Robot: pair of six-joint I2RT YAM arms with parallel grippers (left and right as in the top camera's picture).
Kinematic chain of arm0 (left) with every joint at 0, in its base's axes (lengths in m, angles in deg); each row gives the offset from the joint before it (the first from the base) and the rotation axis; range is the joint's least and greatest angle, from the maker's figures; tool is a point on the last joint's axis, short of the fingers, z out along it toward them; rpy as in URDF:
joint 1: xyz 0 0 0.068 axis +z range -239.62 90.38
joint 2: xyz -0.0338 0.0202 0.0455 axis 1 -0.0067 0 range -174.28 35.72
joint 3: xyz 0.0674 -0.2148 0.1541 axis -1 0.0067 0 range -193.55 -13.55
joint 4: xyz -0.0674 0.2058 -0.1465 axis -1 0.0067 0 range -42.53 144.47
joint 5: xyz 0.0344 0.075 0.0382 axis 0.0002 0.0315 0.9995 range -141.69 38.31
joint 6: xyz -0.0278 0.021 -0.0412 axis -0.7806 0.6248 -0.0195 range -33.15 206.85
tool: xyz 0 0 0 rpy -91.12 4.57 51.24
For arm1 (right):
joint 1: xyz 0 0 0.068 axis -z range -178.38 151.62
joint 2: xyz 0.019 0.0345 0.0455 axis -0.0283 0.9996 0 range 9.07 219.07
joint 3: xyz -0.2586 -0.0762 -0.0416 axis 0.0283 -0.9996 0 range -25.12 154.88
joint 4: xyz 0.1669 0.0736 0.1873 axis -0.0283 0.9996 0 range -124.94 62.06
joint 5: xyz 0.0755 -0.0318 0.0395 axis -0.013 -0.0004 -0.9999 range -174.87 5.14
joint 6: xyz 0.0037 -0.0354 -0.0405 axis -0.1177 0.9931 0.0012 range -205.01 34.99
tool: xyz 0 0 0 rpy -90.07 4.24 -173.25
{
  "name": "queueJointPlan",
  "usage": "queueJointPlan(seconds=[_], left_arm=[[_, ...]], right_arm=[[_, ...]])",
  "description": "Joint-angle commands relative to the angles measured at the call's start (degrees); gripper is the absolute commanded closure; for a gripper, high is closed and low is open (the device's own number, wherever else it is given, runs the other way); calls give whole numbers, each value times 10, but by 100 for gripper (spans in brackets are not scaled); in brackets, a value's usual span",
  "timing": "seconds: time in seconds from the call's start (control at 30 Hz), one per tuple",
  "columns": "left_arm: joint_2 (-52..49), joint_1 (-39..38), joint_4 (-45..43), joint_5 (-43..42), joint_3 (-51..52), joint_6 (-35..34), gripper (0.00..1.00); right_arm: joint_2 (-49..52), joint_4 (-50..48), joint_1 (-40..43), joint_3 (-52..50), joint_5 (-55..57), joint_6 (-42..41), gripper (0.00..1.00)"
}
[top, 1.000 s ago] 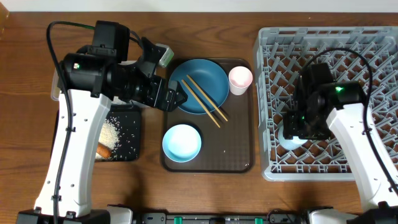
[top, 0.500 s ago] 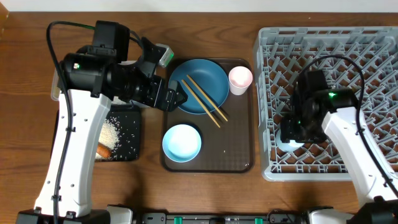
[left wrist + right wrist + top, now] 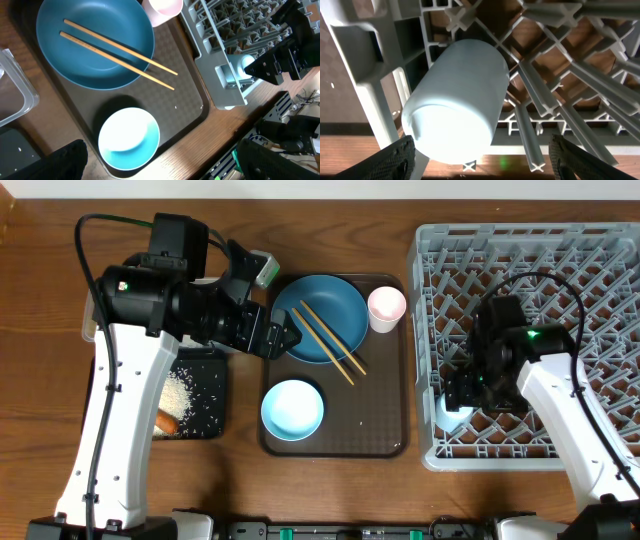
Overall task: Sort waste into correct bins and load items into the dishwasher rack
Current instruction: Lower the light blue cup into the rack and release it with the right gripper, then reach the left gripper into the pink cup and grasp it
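I've got the right gripper (image 3: 462, 394) hanging low over the near-left corner of the dishwasher rack (image 3: 560, 250), and the wrist view shows its two fingers spread wide, one on each side of the small light-blue cup (image 3: 457, 100). The far finger stands well off the cup and nothing is pinched, so that hand is open and empty. The cup sits tilted between the pegs, right against the rack's left wall. Its closed end faces my wrist camera and its mouth points down into the lattice, with the long axis slanting from lower left to upper right in that view. On the other side, the left gripper (image 3: 285, 340) hovers at the left edge of the large dark-blue plate (image 3: 322, 305), jaws wide apart and holding nothing. The wooden chopsticks (image 3: 333, 342) lie side by side across that plate. They run diagonally from upper left to lower right, and their lower ends stick out past the rim onto the brown serving tray (image 3: 385, 415). The pale-blue bowl (image 3: 292, 408) sits upright on the tray near its front. The pinkish-white cup (image 3: 387, 308) stands upright just beside the plate's right edge. The rice grains (image 3: 178, 392) and the orange stick (image 3: 167, 422) lie in the black tray (image 3: 215, 415).
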Motion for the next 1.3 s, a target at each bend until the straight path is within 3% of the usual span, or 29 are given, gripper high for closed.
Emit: queueJointPlan(seconds=[0.0, 0.1, 0.23, 0.6, 0.77, 0.93, 1.07, 1.27], left_arm=[[-1, 2, 0, 7, -4, 1, 3], [-1, 2, 0, 7, -4, 1, 3], [-1, 2, 0, 7, -4, 1, 3], [-1, 2, -7, 7, -4, 1, 3], [-1, 2, -63, 5, -4, -2, 3], [-7, -9, -144, -59, -4, -73, 3], [-30, -47, -202, -79, -4, -146, 3], [-90, -121, -307, -71, -4, -167, 3]], right_arm=[[0, 20, -7, 41, -5, 5, 15], [0, 62, -7, 99, -4, 18, 14], [0, 118, -7, 175, -5, 18, 1], [0, 132, -7, 197, 2, 18, 1], [0, 127, -7, 197, 2, 17, 1], [0, 127, -7, 197, 2, 13, 1], [0, 126, -7, 197, 2, 13, 1], [0, 135, -7, 197, 2, 13, 1]])
